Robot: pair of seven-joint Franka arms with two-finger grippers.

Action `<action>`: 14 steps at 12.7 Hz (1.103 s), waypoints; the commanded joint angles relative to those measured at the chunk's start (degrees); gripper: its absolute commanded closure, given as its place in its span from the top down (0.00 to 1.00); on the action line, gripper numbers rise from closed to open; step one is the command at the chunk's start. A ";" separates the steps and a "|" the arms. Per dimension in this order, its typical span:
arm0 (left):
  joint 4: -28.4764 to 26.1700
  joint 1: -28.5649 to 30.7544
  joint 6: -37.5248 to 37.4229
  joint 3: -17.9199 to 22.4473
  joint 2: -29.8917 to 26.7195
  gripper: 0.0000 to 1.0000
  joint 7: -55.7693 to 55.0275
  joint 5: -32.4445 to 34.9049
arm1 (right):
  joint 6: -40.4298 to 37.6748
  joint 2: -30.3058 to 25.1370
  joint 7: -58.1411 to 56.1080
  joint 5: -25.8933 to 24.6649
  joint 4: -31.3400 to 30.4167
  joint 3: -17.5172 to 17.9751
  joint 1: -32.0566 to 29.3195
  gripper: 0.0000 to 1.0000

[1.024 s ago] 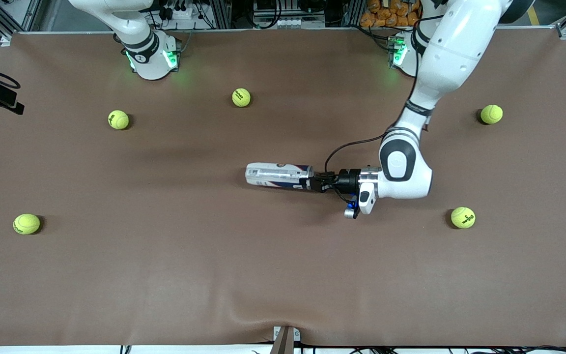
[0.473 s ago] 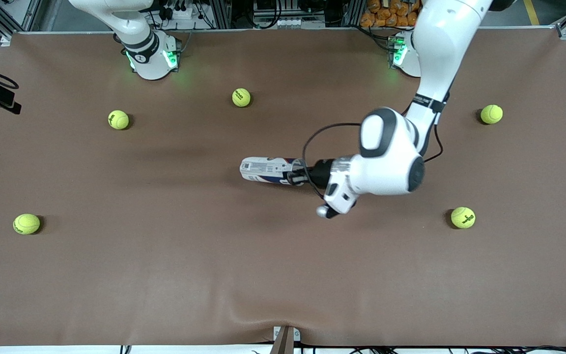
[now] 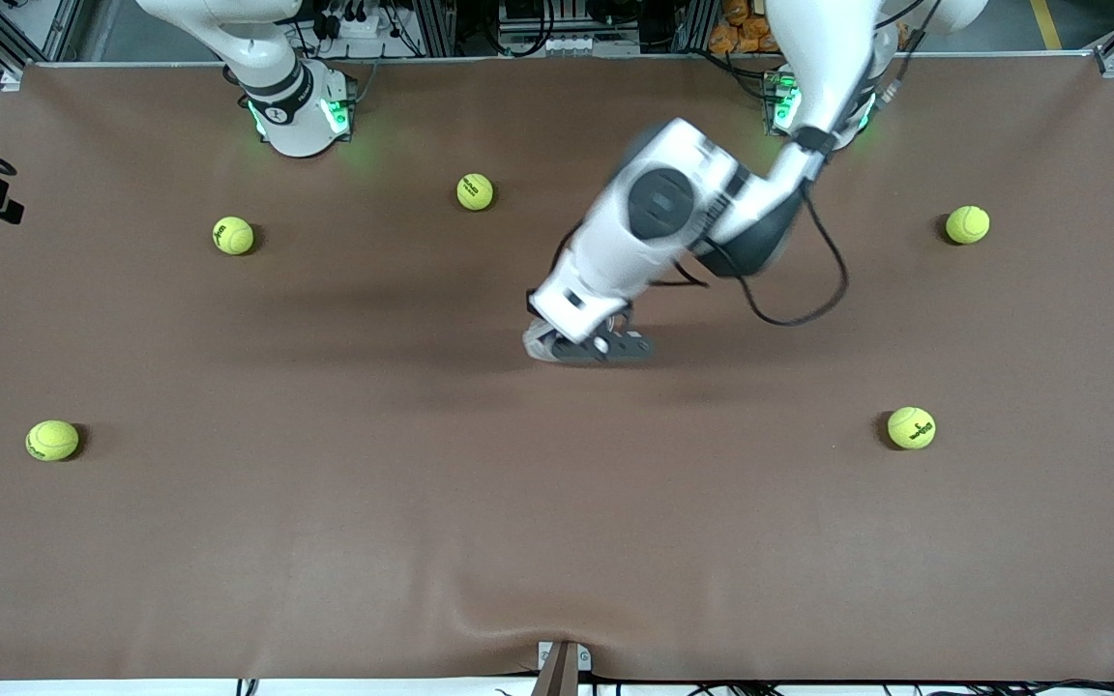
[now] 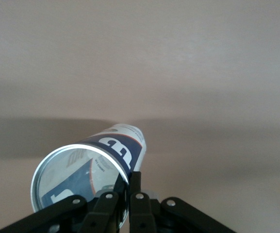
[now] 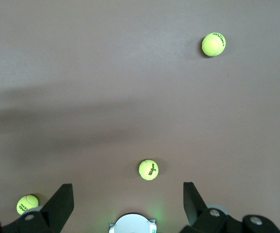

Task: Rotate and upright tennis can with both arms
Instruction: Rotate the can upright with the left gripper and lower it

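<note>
Since a second ago the left pincer (image 4: 129,204) has swung the tennis can (image 4: 89,167), clamped at its rim, upward at frame centre; right pincer (image 5: 127,206) waits, spread apart.

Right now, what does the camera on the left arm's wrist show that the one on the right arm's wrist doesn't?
Only the left wrist view shows the tennis can, seen end-on by its metal rim, with the left pincer shut on that rim. Only the right wrist view shows three tennis balls, a green-lit arm base, and the open right pincer holding nothing. Both show the brown table.
</note>
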 commanded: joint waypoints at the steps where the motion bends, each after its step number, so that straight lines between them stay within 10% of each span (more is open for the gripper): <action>1: 0.10 -4.93 -1.30 0.98 0.46 0.00 -3.05 9.96 | -0.45 -0.10 0.55 -0.02 0.35 0.50 0.07 1.00; 3: 0.01 -7.13 -1.31 0.99 2.82 0.04 -3.14 13.84 | -0.53 -0.27 0.55 -0.02 0.35 0.50 0.07 1.00; 5: 0.10 -9.16 -1.13 1.08 5.81 0.45 -3.05 17.71 | -0.53 -0.10 0.55 0.07 0.35 0.50 0.07 1.00; 6: 0.10 -10.04 -0.78 1.08 6.34 0.99 -3.14 19.12 | -0.53 -0.10 0.55 0.07 0.35 0.50 0.07 1.00; 14: 0.10 -6.28 -8.32 1.25 -3.83 1.00 -2.53 19.48 | -0.53 -0.10 0.55 0.07 0.35 0.50 0.15 1.00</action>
